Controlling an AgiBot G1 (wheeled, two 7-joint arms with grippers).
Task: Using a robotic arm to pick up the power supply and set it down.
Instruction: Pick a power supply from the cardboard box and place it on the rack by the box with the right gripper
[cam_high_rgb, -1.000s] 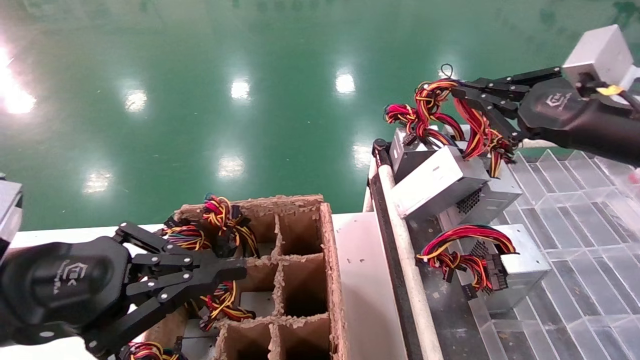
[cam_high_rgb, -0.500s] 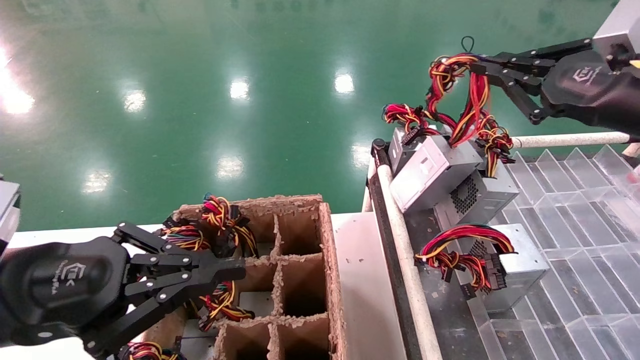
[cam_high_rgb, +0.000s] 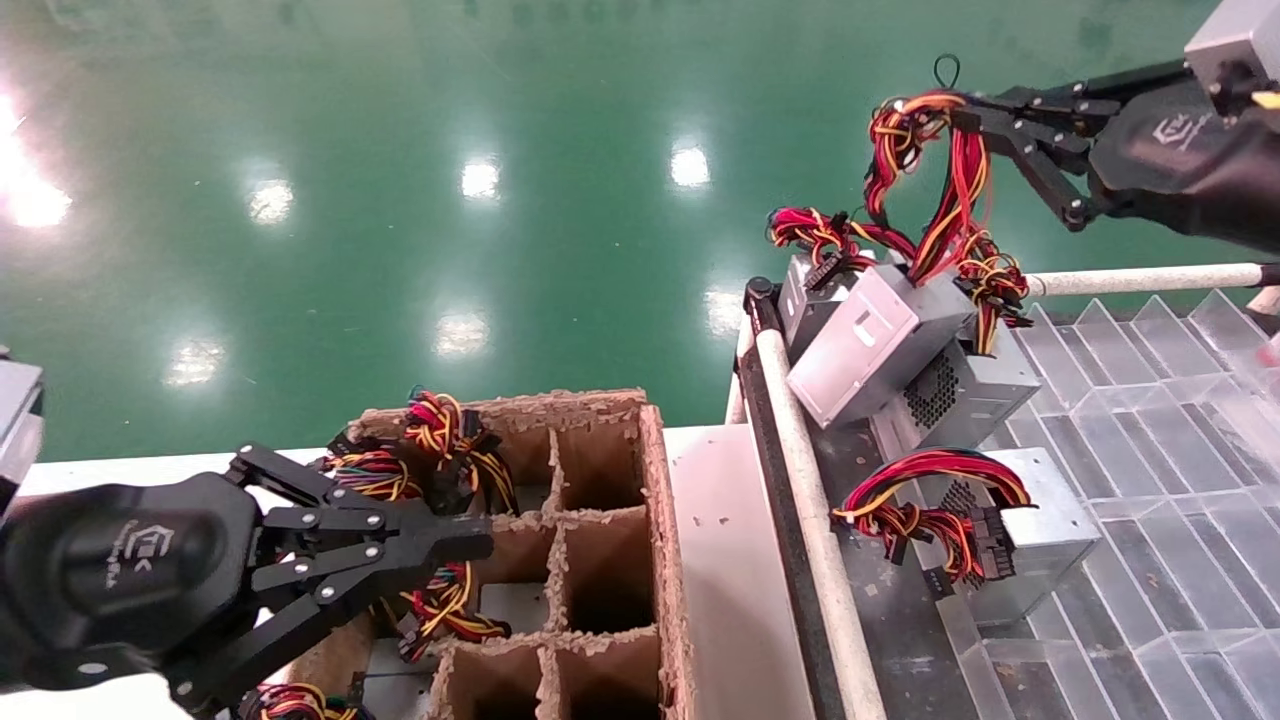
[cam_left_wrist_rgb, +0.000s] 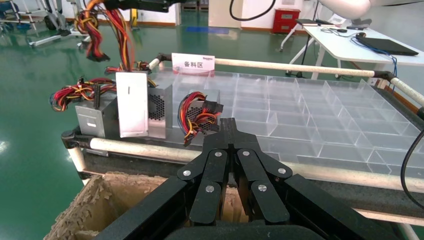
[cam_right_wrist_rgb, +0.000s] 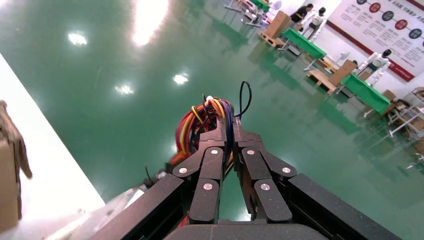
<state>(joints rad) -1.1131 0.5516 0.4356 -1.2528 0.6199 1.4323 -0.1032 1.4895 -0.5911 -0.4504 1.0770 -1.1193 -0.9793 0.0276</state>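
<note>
My right gripper (cam_high_rgb: 965, 112) is at the upper right of the head view, shut on the red, yellow and black wire bundle (cam_high_rgb: 935, 190) of a silver power supply (cam_high_rgb: 872, 342). The box hangs tilted from its wires, its low end against the other units by the cart's rail. The right wrist view shows the gripper (cam_right_wrist_rgb: 227, 127) pinching those wires (cam_right_wrist_rgb: 200, 117) over green floor. In the left wrist view the power supply (cam_left_wrist_rgb: 132, 104) stands on end under the taut wires (cam_left_wrist_rgb: 107, 30). My left gripper (cam_high_rgb: 482, 541) (cam_left_wrist_rgb: 230, 125) is shut on nothing, above the cardboard box.
A cardboard box (cam_high_rgb: 655, 500) with divided cells holds wired units in its left cells. More power supplies (cam_high_rgb: 1045, 530) (cam_high_rgb: 985, 385) (cam_high_rgb: 805, 295) lie on the cart behind a white rail (cam_high_rgb: 800, 470). A clear plastic divided tray (cam_high_rgb: 1150, 450) covers the cart's right side.
My right gripper rose and drew back to the right with the wire bundle. The power supply's wired end came up, tilting the box steeper. The left arm stayed still.
</note>
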